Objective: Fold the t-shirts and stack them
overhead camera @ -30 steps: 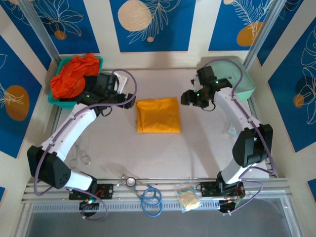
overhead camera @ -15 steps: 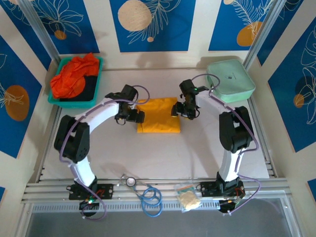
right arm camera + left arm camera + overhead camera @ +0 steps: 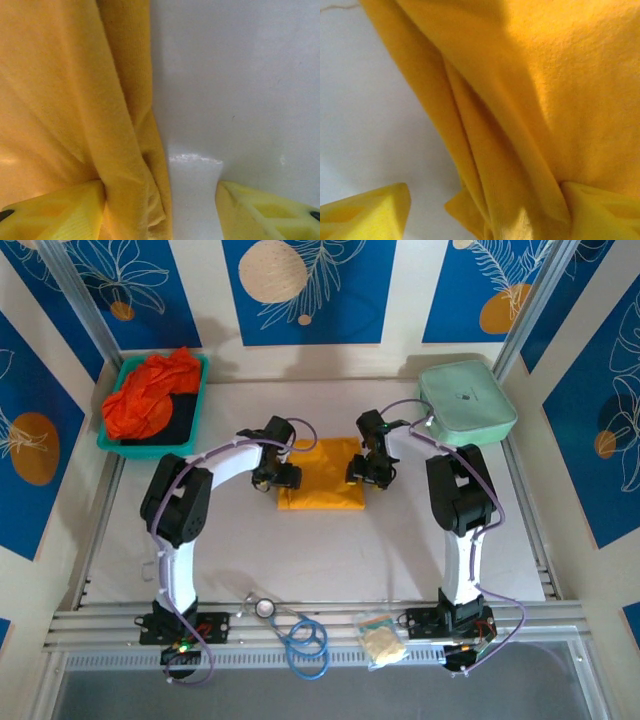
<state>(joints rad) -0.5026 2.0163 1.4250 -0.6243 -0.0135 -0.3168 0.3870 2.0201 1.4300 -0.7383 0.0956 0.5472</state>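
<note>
A mustard-yellow t-shirt [image 3: 320, 475] lies folded into a rectangle at mid-table. My left gripper [image 3: 275, 478] sits low at its left edge, open, and the layered cloth edge [image 3: 485, 165] runs between the two yellow fingers [image 3: 367, 212]. At the shirt's right edge my right gripper [image 3: 365, 468] is open too, with the cloth edge [image 3: 130, 165] lying against one finger [image 3: 55, 212] and bare table in front of the other. A red-orange t-shirt is heaped on a dark cloth in the teal tray [image 3: 205, 365] at the back left.
A pale mint-green case [image 3: 465, 398] lies at the back right. Along the near rail sit a stethoscope [image 3: 262, 607] with coiled blue tubing [image 3: 306, 642] and a small clear bag [image 3: 380, 638]. Scissors [image 3: 165, 560] lie on the left side of the table.
Both arms swung inward, the left from beside the tray and the right from near the case, and came down at the yellow shirt's side edges. The left jaws have narrowed a little.
</note>
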